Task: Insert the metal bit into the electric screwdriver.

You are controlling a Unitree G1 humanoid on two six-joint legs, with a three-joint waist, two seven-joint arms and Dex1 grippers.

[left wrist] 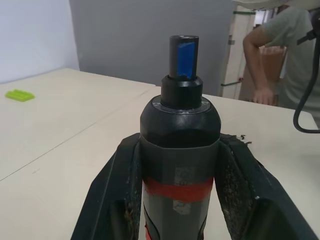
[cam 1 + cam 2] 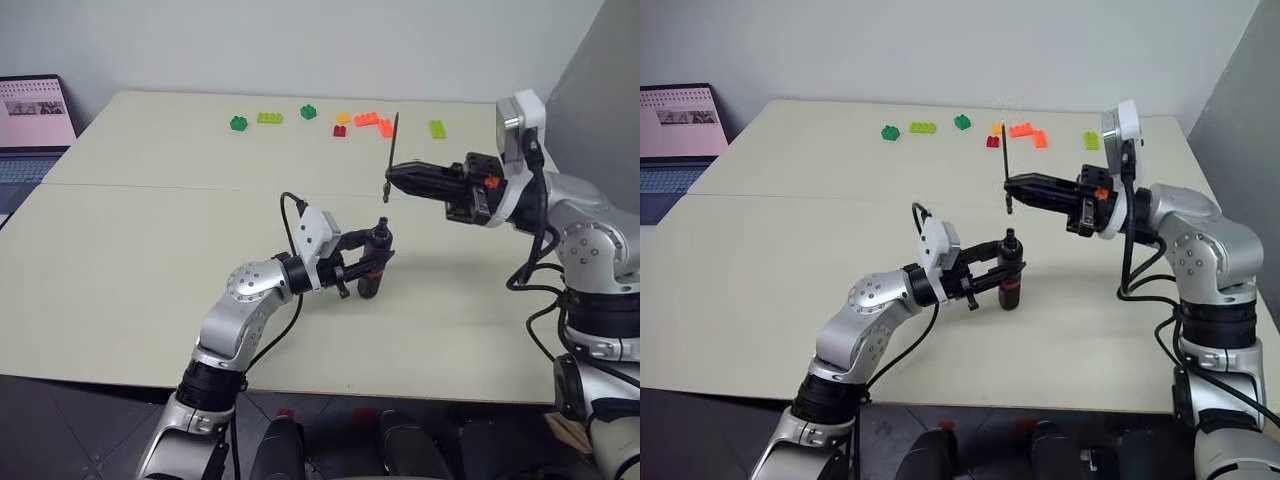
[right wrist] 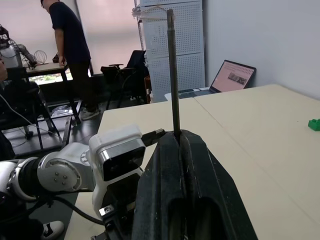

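The electric screwdriver (image 2: 372, 265) stands upright over the middle of the table, black with a red band, its bluish tip (image 1: 183, 56) pointing up. My left gripper (image 2: 368, 262) is shut on its body from the left. Above and to the right, my right gripper (image 2: 390, 180) is shut on the metal bit (image 2: 392, 155), a thin dark rod held nearly upright, its lower end just below the fingers. The bit hangs higher than the screwdriver's tip and slightly to its right, apart from it. In the right wrist view the metal bit (image 3: 172, 70) rises from between the closed fingers.
Several coloured toy bricks (image 2: 365, 120) lie along the table's far edge, green ones (image 2: 269, 118) to the left. A laptop (image 2: 30, 125) sits off the far left. People stand in the room beyond the table (image 2: 150, 260).
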